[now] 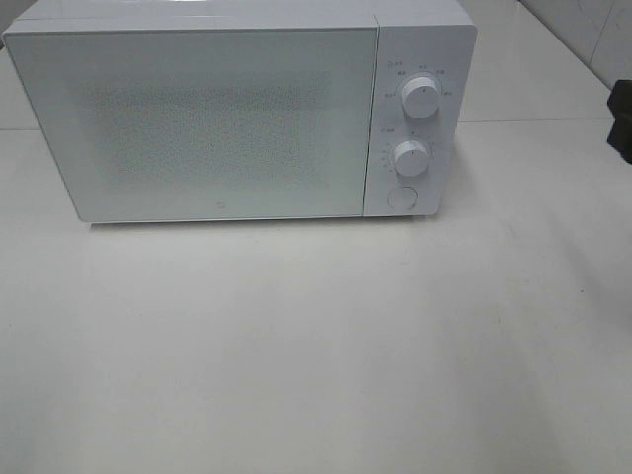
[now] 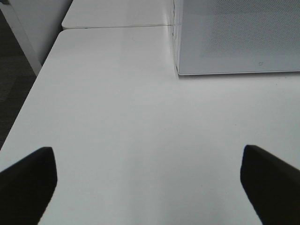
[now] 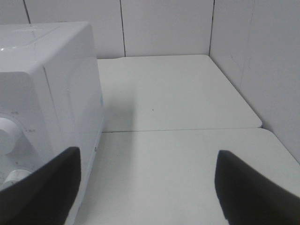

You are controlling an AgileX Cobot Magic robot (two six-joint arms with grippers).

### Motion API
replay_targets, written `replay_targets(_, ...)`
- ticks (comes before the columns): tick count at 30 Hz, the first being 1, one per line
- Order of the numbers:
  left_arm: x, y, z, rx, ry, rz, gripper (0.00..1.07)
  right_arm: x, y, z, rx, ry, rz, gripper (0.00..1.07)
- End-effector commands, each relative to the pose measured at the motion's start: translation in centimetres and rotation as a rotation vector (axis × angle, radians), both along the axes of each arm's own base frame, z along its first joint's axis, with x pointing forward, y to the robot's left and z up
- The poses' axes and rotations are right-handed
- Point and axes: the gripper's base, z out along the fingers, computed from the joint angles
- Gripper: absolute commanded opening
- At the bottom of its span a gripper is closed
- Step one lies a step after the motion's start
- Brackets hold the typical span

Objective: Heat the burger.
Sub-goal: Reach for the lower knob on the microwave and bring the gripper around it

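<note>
**Mia:** Where is there room to move?

**Ben:** The flat white table top (image 1: 296, 355) is wide and bare on the near side of the big white box-shaped microwave oven (image 1: 197, 118). The oven sits at the far side with its speckled door shut. Two round white knobs (image 1: 422, 97) and a round white button (image 1: 401, 197) are on its right part.

**Mia:** Where does the table end?

**Ben:** On the left it stops at a straight edge, with dark grey floor (image 2: 14, 84) beyond it. On the right and at the far end stand white wall panels (image 3: 262, 70). A thin line (image 3: 187, 130) runs across where two table tops meet.

**Mia:** What is the left gripper (image 2: 146, 157) doing?

**Ben:** Its two black fingers (image 2: 28, 183) are spread very wide. Nothing is between them. It is over bare table, near the oven's left front corner.

**Mia:** And the right gripper (image 3: 147, 159)?

**Ben:** It is spread wide too and holds nothing. It is just beside the oven's knob side. I cannot tell if a finger touches the oven.

**Mia:** Where is the burger?

**Ben:** No view shows it, so I cannot tell.
</note>
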Motion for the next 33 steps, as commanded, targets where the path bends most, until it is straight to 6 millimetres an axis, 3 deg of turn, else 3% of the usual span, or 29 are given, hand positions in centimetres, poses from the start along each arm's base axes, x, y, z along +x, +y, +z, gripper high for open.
replay_targets(1, -0.3, 0.0, 0.0, 0.001, -0.032, 0.001, 1.0, 0.2, 1.2, -0.4, -0.063, -0.006, 0.013, 0.76)
replay_targets(15, -0.3, 0.0, 0.0, 0.001, -0.032, 0.001, 1.0, 0.6, 5.2, -2.4, -0.1, -0.048, -0.034, 0.76)
replay_targets(17, -0.3, 0.0, 0.0, 0.001, -0.032, 0.001, 1.0, 0.5, 6.8, -3.4, -0.115, -0.043, -0.01, 0.76)
replay_targets(25, -0.3, 0.0, 0.0, 0.001, -0.032, 0.001, 1.0, 0.0, 8.8, -5.0, -0.117, -0.025, -0.058, 0.76)
replay_targets(33, -0.3, 0.0, 0.0, 0.001, -0.032, 0.001, 1.0, 0.1, 11.3, -5.4, -0.118, -0.031, -0.026, 0.76)
